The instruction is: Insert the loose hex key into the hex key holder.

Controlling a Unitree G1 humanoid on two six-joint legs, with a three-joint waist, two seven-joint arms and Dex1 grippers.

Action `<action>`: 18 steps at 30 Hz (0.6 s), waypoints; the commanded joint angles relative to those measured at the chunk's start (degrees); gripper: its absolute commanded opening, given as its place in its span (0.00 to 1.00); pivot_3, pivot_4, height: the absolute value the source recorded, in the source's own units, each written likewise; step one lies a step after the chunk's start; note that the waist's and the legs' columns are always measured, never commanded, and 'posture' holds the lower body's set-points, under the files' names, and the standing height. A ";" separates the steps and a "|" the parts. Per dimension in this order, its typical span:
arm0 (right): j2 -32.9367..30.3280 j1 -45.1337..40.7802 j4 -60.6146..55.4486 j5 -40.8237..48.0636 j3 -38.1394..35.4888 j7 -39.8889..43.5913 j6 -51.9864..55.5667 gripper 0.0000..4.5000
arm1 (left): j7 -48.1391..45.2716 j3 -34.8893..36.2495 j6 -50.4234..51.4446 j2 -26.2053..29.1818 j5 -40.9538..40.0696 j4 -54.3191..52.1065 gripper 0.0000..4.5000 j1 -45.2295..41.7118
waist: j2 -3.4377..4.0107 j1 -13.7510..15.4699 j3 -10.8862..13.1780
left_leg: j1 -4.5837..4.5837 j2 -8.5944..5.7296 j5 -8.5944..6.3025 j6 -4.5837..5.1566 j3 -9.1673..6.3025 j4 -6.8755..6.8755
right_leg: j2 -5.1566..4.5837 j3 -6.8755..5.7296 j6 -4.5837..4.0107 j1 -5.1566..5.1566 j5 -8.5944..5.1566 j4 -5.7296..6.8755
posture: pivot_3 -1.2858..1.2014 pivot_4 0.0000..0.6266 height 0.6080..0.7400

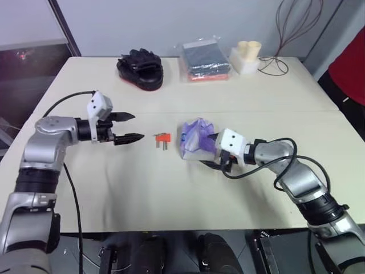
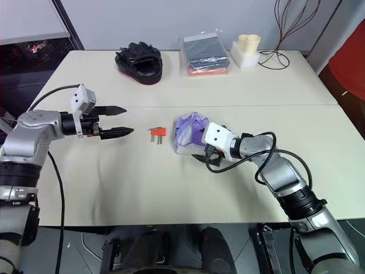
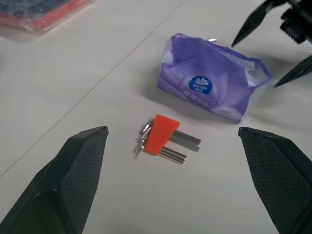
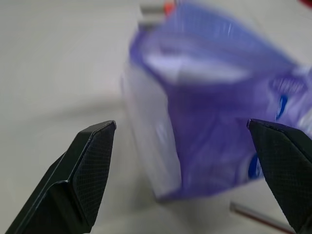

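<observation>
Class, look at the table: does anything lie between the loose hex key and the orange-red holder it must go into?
Yes. The purple tissue packet lies on the table between the loose hex key and the holder.

I see even, bright light from above on the table (image 1: 239,103), with soft shadows only. The right wrist view is blurred: the purple packet (image 4: 219,117) looks smeared. The left wrist view is sharp.

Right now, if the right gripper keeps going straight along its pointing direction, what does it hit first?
Most likely the purple tissue packet: it sits directly ahead of the open right gripper, between its fingers. The hex key holder lies beyond the packet. Exact gap unclear.
</observation>
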 commanded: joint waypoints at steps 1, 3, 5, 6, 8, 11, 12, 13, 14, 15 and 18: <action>1.88 -1.50 1.22 -1.78 -0.32 -0.58 -2.26 0.87 | 2.25 3.35 1.19 0.25 -1.87 -4.68 1.00 1.99 | 0.00 -0.05 0.00 | 0.01 0.00 0.00 0.00 0.00 0.00 | 0.00 0.00 0.00 0.00 0.00 0.00 | 0.52 0.24 1.00; 3.26 -2.16 2.82 -2.59 -0.41 -1.10 -2.74 0.67 | 3.51 3.94 1.63 0.10 -2.05 -5.53 1.00 2.77 | 0.00 -0.15 0.00 | 0.02 0.02 0.00 0.00 0.00 -0.01 | 0.01 0.01 0.00 0.00 0.00 0.01 | 0.52 0.24 1.00; 3.95 -2.25 3.93 -3.61 -0.26 -1.09 -3.58 0.46 | 4.67 4.38 2.05 -0.06 -2.33 -6.32 1.00 3.23 | 0.00 -0.09 0.00 | 0.02 0.03 0.00 0.00 0.00 -0.01 | 0.02 0.01 0.00 -0.01 0.00 0.03 | 0.52 0.24 1.00; 4.21 -2.23 4.31 -3.97 -0.24 -1.07 -3.89 0.34 | 5.06 4.54 2.24 -0.13 -2.45 -6.61 1.00 3.38 | 0.00 -0.08 0.00 | 0.02 0.03 0.00 0.00 -0.01 -0.01 | 0.02 0.00 0.00 -0.01 0.00 0.03 | 0.52 0.24 1.00; 4.76 -2.13 4.64 -4.42 -0.43 -1.08 -4.13 0.10 | 5.63 4.75 2.57 -0.15 -2.64 -7.01 1.00 3.62 | 0.00 0.03 0.00 | 0.02 0.02 0.00 0.00 0.00 0.00 | 0.01 0.01 0.00 -0.01 0.00 0.03 | 0.52 0.24 1.00; 4.81 -1.59 4.15 -5.11 -0.69 -0.96 -4.19 0.01 | 6.39 5.15 2.81 -0.02 -2.95 -7.30 1.00 4.32 | 0.00 0.04 0.00 | 0.02 0.01 0.00 -0.01 0.00 0.00 | -0.01 0.00 0.00 0.00 0.00 0.03 | 0.52 0.24 1.00; 4.55 -1.48 4.01 -5.41 -0.70 -0.82 -4.27 0.01 | 6.54 5.23 2.85 -0.03 -3.02 -7.34 1.00 4.44 | 0.00 0.00 0.00 | 0.02 0.01 0.00 0.00 0.00 0.00 | -0.02 0.01 0.00 0.00 0.00 0.03 | 0.52 0.24 1.00; 4.31 -1.52 3.82 -5.78 -0.95 -1.02 -4.41 0.01 | 6.66 5.23 2.79 -0.06 -2.98 -7.26 1.00 4.47 | 0.00 0.01 0.00 | 0.02 0.01 0.00 -0.01 0.00 0.00 | -0.01 0.01 0.00 0.00 0.00 0.03 | 0.52 0.24 1.00; 4.12 -1.71 3.71 -6.22 -1.19 -1.36 -4.74 0.01 | 6.74 5.21 2.69 -0.09 -2.92 -7.12 1.00 4.44 | 0.00 0.01 0.00 | 0.02 0.01 0.00 -0.01 -0.01 0.00 | -0.01 0.00 0.00 0.00 0.00 0.03 | 0.52 0.24 1.00; 3.63 -2.17 3.52 -7.04 -1.41 -1.73 -5.47 0.01 | 6.85 5.15 2.61 -0.15 -2.84 -6.97 1.00 4.36 | 0.00 0.00 0.00 | 0.02 0.01 0.00 0.00 -0.01 0.00 | -0.01 0.00 0.00 0.00 0.00 0.03 | 0.52 0.24 1.00; 2.58 -4.60 3.03 -9.47 -3.31 -4.31 -7.71 0.01 | 7.06 4.98 2.39 -0.30 -2.66 -6.41 1.00 3.99 | 0.02 -0.02 0.01 | 0.02 0.01 0.00 -0.01 0.00 0.00 | -0.01 0.00 0.00 0.00 0.00 0.03 | 0.52 0.24 1.00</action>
